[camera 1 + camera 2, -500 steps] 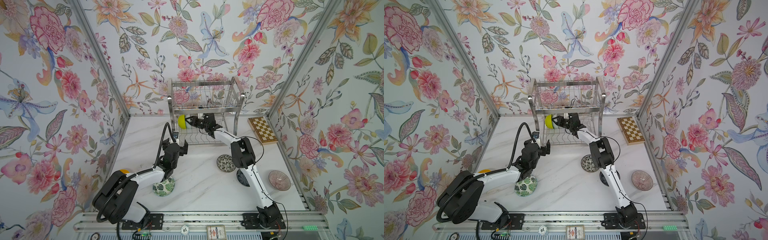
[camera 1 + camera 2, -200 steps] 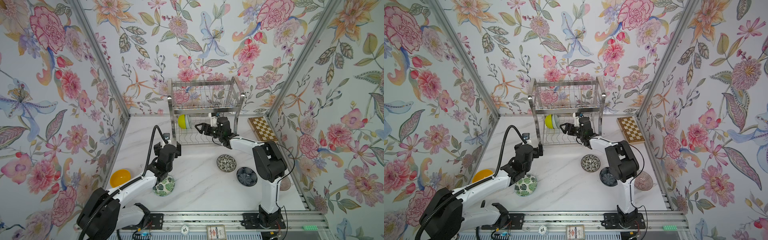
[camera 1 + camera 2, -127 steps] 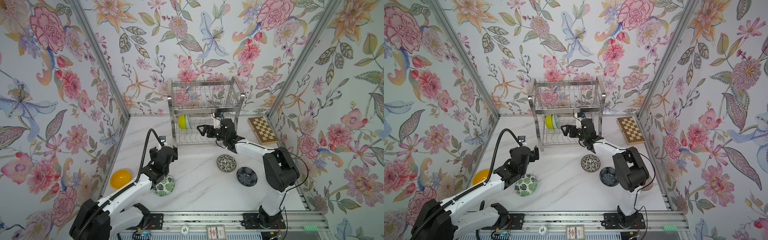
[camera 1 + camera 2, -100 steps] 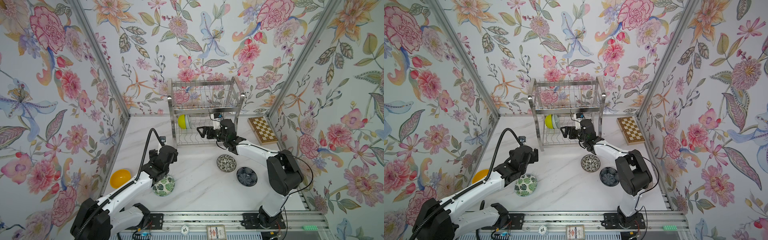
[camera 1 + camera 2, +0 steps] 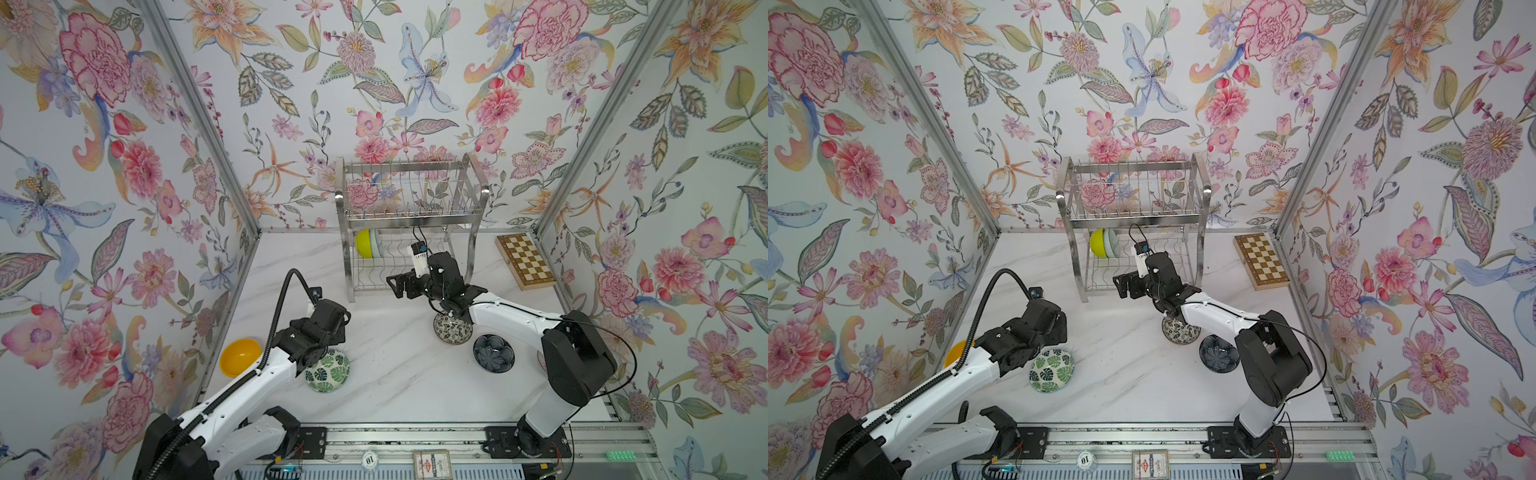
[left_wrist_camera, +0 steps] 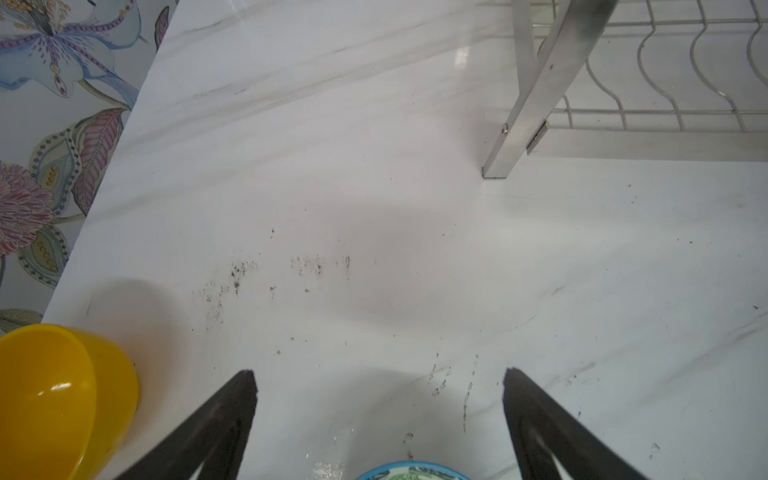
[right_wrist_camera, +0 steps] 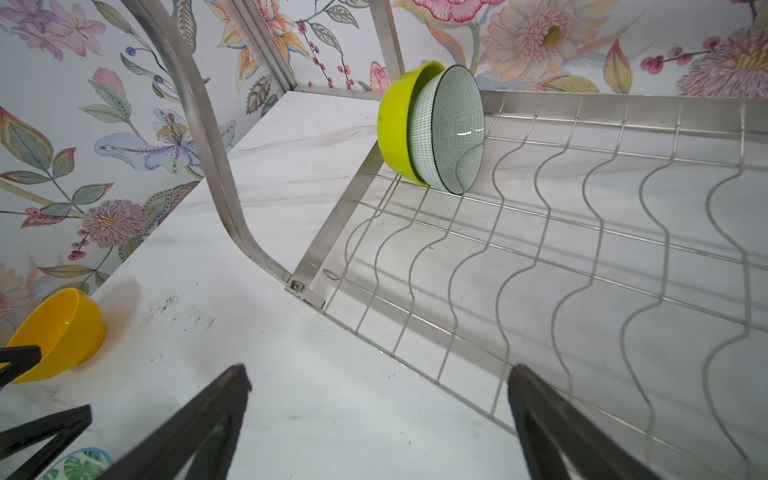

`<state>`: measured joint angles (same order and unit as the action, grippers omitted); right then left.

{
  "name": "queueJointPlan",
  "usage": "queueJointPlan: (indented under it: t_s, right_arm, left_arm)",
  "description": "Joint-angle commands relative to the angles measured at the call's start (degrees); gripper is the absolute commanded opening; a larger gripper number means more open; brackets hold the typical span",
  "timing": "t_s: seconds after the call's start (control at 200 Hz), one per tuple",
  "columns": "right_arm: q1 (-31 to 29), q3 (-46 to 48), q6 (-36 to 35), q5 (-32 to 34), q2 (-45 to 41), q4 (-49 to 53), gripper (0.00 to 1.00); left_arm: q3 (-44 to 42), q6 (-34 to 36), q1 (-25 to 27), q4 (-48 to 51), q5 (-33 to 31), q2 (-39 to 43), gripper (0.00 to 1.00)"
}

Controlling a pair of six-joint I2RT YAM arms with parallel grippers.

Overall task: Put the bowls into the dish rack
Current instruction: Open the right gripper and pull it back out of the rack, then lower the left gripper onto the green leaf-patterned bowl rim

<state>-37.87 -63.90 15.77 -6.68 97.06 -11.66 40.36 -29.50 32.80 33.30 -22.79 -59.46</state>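
In both top views the dish rack (image 5: 409, 224) stands at the far middle of the table (image 5: 390, 386). A lime bowl (image 5: 362, 243) and a pale bowl (image 5: 376, 246) stand on edge at the left end of its lower shelf. A yellow bowl (image 5: 240, 356), a leaf bowl (image 5: 330, 374), a floral bowl (image 5: 453, 331) and a navy bowl (image 5: 493, 353) sit on the table. The right gripper (image 5: 395, 286) hovers just in front of the rack.

In the left wrist view the left gripper (image 6: 379, 373) has its fingers wide apart and empty above the leaf bowl's rim.

In the right wrist view the right gripper's fingers (image 7: 216, 415) are spread, holding nothing, by the rack's near left corner.
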Motion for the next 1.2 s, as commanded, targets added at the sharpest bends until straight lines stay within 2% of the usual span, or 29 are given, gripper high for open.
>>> queueJointPlan:
  t_s: [0.0,0.23,0.505,0.831,0.991,1.191]
  right_arm:
    - [-0.71,0.80,-1.10,0.95,-0.90,0.41,0.99]
    - [-1.33,1.49,-1.33,1.30,-1.54,-0.49,0.99]
    - [-1.28,2.68,-1.98,1.35,-2.06,-1.76,0.99]
    - [-1.33,4.13,-1.81,1.13,-2.83,-3.85,0.98]
    - [-1.18,4.74,-1.97,1.35,-3.19,-4.42,0.99]
    - [-1.23,5.27,-1.80,1.49,-3.27,-5.23,0.99]
  left_arm:
    - [-1.76,-3.96,-0.98,5.38,2.62,0.88,0.93]
    - [-3.80,-12.71,-3.64,8.27,12.86,4.41,0.86]
    - [-5.74,-18.84,-3.83,12.94,13.63,8.83,0.82]
    - [-9.54,-23.00,-4.05,11.19,10.88,5.85,0.74]
    - [-10.94,-23.15,-4.29,9.97,11.89,5.98,0.70]
    - [-11.50,-22.21,-4.41,8.35,13.02,5.59,0.55]
